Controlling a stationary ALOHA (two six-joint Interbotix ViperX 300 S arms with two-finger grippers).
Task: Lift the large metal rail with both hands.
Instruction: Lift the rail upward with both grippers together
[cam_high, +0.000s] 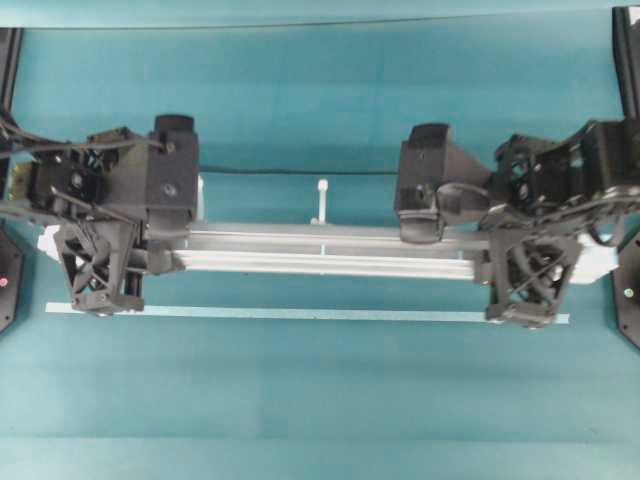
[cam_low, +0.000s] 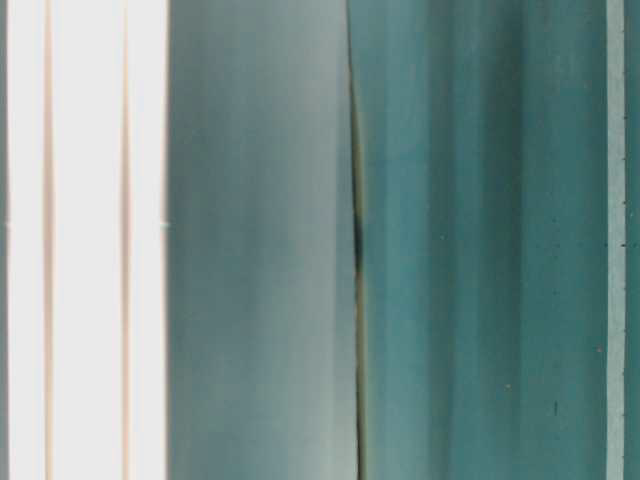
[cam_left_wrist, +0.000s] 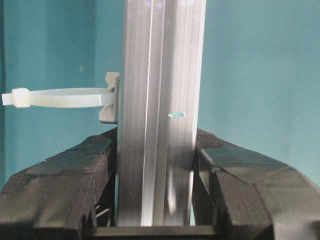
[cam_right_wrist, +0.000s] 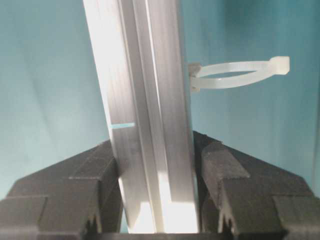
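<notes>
Rail (cam_high: 330, 250), long and grooved, spans the teal table (cam_high: 320, 400) just behind a pale tape strip (cam_high: 300, 313). I see my left gripper (cam_left_wrist: 155, 195) pinching one end and my right gripper (cam_right_wrist: 157, 190) pinching the other.

The left black robot gripper (cam_high: 105, 270) has triangular plastic fingers (cam_high: 88, 268) with an open lattice pattern. The right black robot gripper (cam_high: 528, 285) has the same lattice fingers (cam_high: 525, 283). Each arm carries a blocky black camera housing (cam_high: 170, 170) near the wrist, with small round screw heads. Thin black cables (cam_high: 40, 148) run along the left arm. In the wrist views the finger pads (cam_left_wrist: 60, 185) look matte, angular and faceted.
</notes>
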